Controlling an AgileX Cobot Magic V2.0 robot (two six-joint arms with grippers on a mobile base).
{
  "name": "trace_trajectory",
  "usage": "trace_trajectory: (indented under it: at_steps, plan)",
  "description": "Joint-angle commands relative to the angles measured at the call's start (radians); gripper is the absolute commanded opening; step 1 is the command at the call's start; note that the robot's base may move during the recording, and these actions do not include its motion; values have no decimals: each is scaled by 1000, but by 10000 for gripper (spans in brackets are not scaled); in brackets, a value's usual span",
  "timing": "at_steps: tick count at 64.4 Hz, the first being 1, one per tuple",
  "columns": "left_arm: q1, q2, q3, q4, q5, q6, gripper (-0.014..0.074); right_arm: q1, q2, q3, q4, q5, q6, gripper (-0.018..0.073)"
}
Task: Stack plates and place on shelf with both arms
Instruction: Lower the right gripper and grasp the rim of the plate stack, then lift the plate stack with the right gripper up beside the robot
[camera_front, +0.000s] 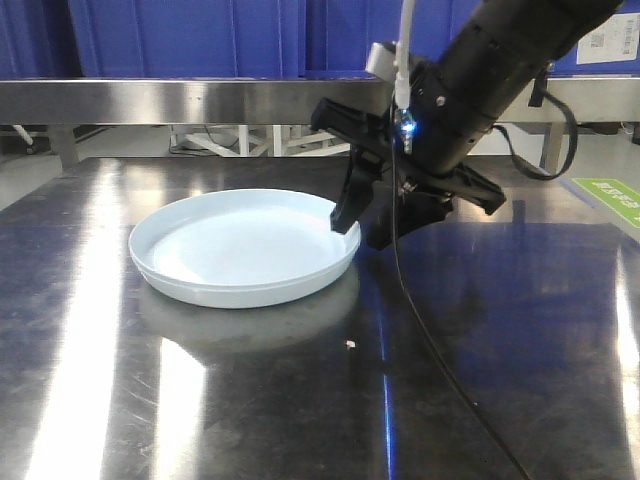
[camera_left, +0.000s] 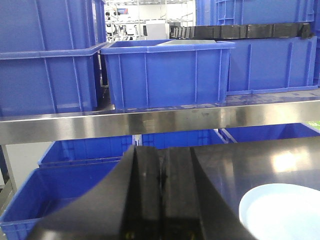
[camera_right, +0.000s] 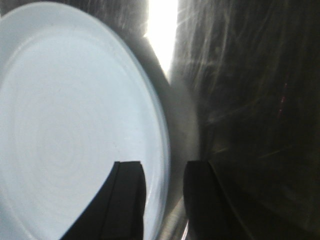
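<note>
A pale bluish-white plate (camera_front: 245, 245) lies on the dark steel tabletop (camera_front: 520, 330), left of centre. My right gripper (camera_front: 360, 232) stands open at the plate's right edge, one finger over the inside and the other outside the rim. The right wrist view shows the plate (camera_right: 75, 115) with its rim running between the parted fingers of that gripper (camera_right: 162, 167). My left gripper (camera_left: 161, 155) is shut with nothing between its fingers, held away from the plate (camera_left: 285, 212), whose edge shows at the lower right. The shelf rail (camera_front: 180, 100) runs behind the table, facing the left wrist camera (camera_left: 150, 120).
Blue plastic crates (camera_front: 180, 35) stand on and under the shelf (camera_left: 165, 75). A thin black cable (camera_front: 420, 330) hangs from the right arm across the table. A small light speck (camera_front: 350, 345) lies in front of the plate. A green label (camera_front: 610, 200) sits at the far right.
</note>
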Motion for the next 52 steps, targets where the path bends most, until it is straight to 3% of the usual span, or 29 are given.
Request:
trace_trajectory:
  at_steps: [1, 22, 29, 39, 52]
  plan:
    - [2, 11, -36, -2, -89, -6, 83, 14, -40, -25, 19, -14, 0, 338]
    - [2, 11, -36, -2, -89, -6, 83, 16, -39, -25, 19, -19, 0, 326]
    - [2, 11, -36, -2, -89, -6, 83, 16, -39, -25, 19, -19, 0, 235]
    - [2, 11, -36, -2, -89, -6, 83, 16, -39, -25, 19, -19, 0, 13]
    - [2, 11, -36, -2, -89, -6, 83, 13, -73, -25, 19, -39, 0, 30]
